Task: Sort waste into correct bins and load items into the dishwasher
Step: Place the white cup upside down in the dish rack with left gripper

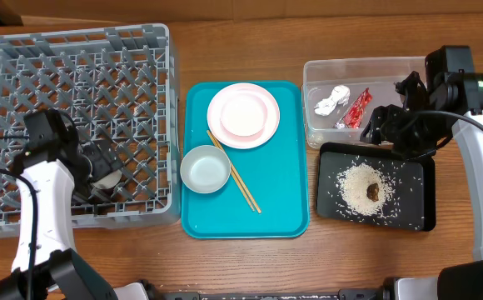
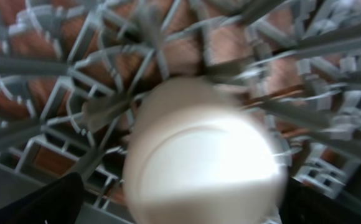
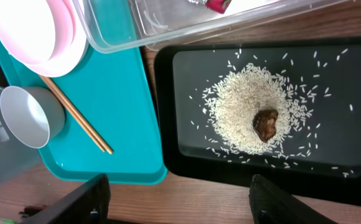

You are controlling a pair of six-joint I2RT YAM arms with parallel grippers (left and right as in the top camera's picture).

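Note:
Inside the grey dishwasher rack point(image 1: 75, 58), my left gripper point(image 1: 100, 171) stands open around a small white cup point(image 1: 108, 177). In the left wrist view the blurred cup point(image 2: 205, 162) fills the space between the spread fingers point(image 2: 50, 199), with a gap on its left side. A white plate point(image 1: 218, 117) carrying a pinkish bowl point(image 1: 248, 112), a grey bowl point(image 1: 205, 169) and chopsticks point(image 1: 235, 177) lie on the teal tray point(image 1: 283, 192). My right gripper point(image 1: 380, 125) hangs open and empty over the black tray point(image 1: 416, 171), which holds rice point(image 3: 236, 112) and a brown lump point(image 3: 266, 123).
The clear tub point(image 1: 391, 67) at back right holds a crumpled tissue point(image 1: 331, 102) and a red wrapper point(image 1: 356, 108). The rack's low walls and grid ribs point(image 2: 106, 81) closely surround my left gripper. Bare wood table point(image 3: 187, 193) shows in front of the black tray.

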